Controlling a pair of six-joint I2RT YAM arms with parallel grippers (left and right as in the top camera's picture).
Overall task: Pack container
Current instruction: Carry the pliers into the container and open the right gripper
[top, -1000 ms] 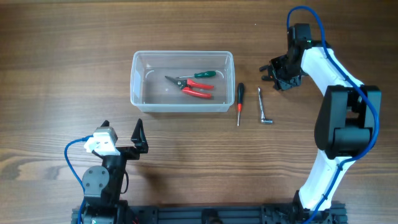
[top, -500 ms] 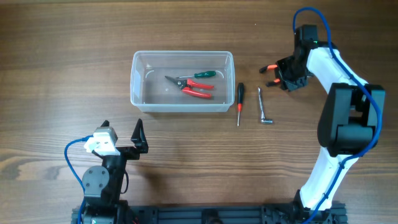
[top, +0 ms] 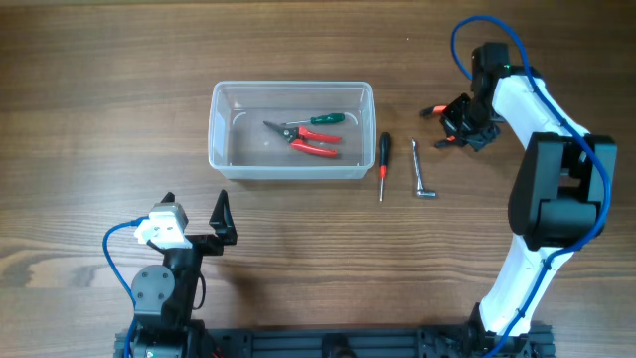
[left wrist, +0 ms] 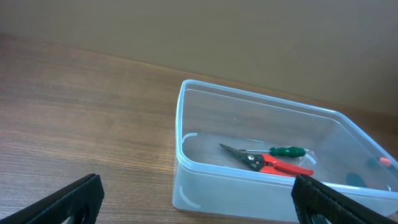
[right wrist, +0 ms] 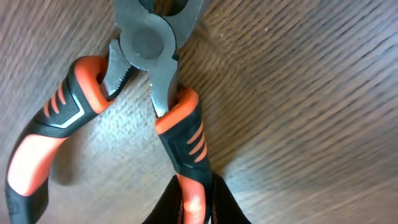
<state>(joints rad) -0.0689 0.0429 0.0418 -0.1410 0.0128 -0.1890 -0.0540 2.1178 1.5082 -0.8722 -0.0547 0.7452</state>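
Observation:
The clear plastic container stands at the back left of the table and holds red-handled pliers and a green-handled screwdriver; it also shows in the left wrist view. My right gripper is shut on one handle of orange-and-black pliers, to the right of the container. My left gripper is open and empty near the front left, short of the container.
A black-handled screwdriver and a metal L-shaped wrench lie on the table between the container and the right gripper. The left arm base is at the front edge.
My right gripper has turned and shifted slightly, and the orange pliers handles now stick out to its left. The left arm has not moved.

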